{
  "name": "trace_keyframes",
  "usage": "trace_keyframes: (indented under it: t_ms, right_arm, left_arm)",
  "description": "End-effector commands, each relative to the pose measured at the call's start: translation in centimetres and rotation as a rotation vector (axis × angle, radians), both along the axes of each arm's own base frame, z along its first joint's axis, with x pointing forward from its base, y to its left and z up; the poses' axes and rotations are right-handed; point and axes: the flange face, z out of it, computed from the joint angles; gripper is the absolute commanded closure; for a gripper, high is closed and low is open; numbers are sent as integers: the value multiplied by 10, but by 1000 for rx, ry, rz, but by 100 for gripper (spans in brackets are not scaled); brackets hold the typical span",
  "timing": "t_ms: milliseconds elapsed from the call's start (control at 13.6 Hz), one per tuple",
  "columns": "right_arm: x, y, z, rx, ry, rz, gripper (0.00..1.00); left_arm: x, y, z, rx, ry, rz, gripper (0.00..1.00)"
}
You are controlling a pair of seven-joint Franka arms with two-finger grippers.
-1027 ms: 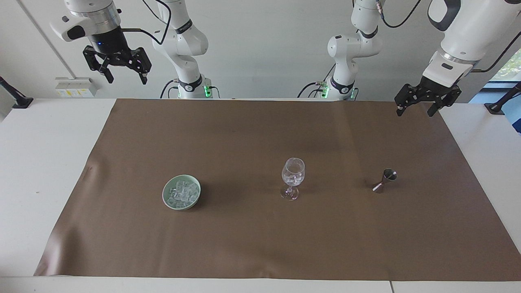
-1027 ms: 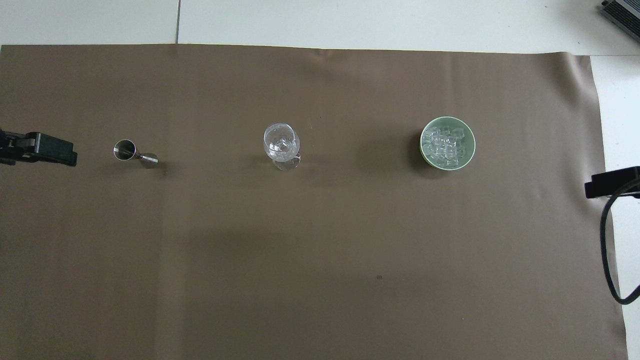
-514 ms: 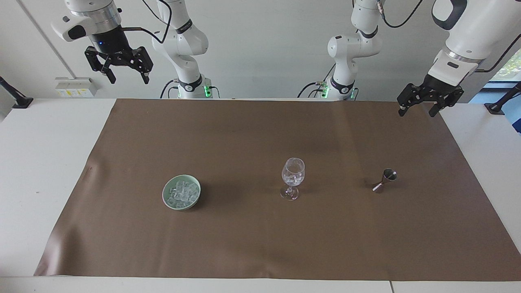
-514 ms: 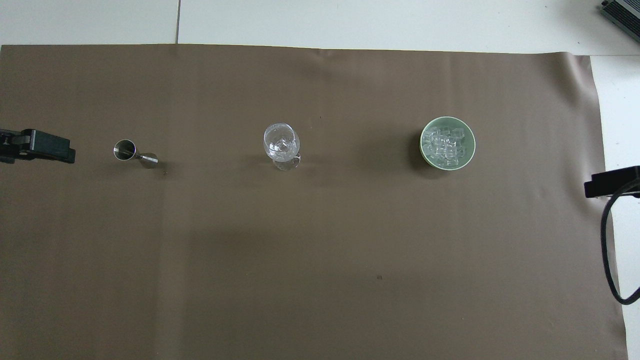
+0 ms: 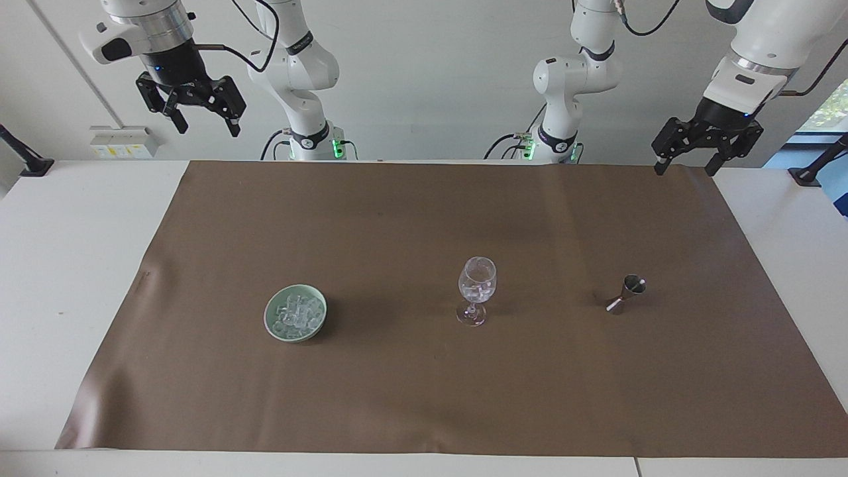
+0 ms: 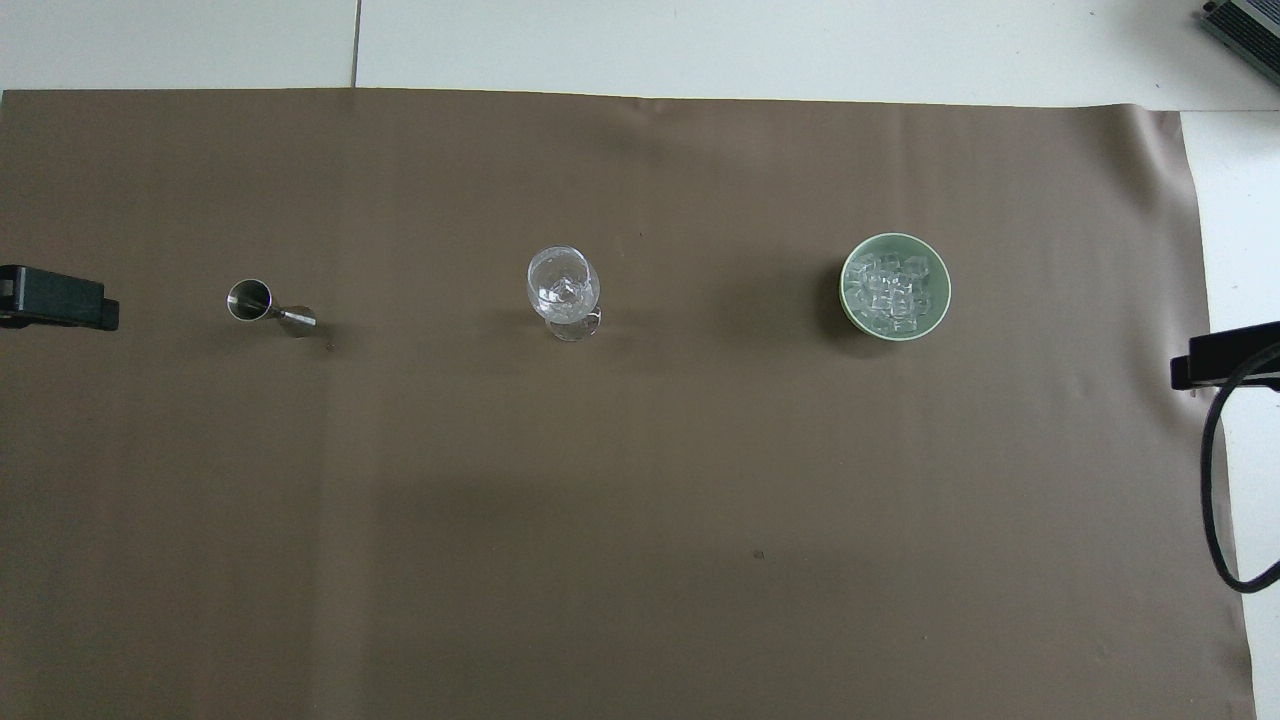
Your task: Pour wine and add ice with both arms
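The wine shows only as a small dark metal jigger (image 5: 626, 293) (image 6: 270, 307), upright on the brown mat toward the left arm's end. A clear stemmed glass (image 5: 477, 288) (image 6: 564, 288) stands mid-table with glassy pieces in its bowl. Ice (image 5: 297, 310) (image 6: 893, 288) fills a pale green bowl (image 5: 270, 318) (image 6: 846, 300) toward the right arm's end. My left gripper (image 5: 684, 169) hangs open and empty, high over the mat's corner by its own base. My right gripper (image 5: 207, 127) is also open and empty, high above the table's edge at the robots' end.
The brown mat (image 5: 424, 397) covers most of the white table (image 5: 66, 265). Jigger, glass and bowl stand in one row across the middle, well apart. A black cable (image 6: 1215, 480) loops at the overhead view's edge by the right arm.
The left gripper has lifted a little; the right one has hardly moved. The left one slid outward in the overhead view. Nothing on the mat has moved.
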Motion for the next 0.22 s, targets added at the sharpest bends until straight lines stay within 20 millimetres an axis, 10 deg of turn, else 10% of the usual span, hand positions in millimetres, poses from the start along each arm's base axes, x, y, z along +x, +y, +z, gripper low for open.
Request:
trace_keyframes:
  t_ms: [0,147]
  right_arm:
    - [-5,-10,2,25,-22,-32,0]
    - [-5,-11,2,25,-22,-21,0]
  left_arm:
    - [-5,2,0,-10,11,3,0]
    - [-5,2,1,-10,9,3,0]
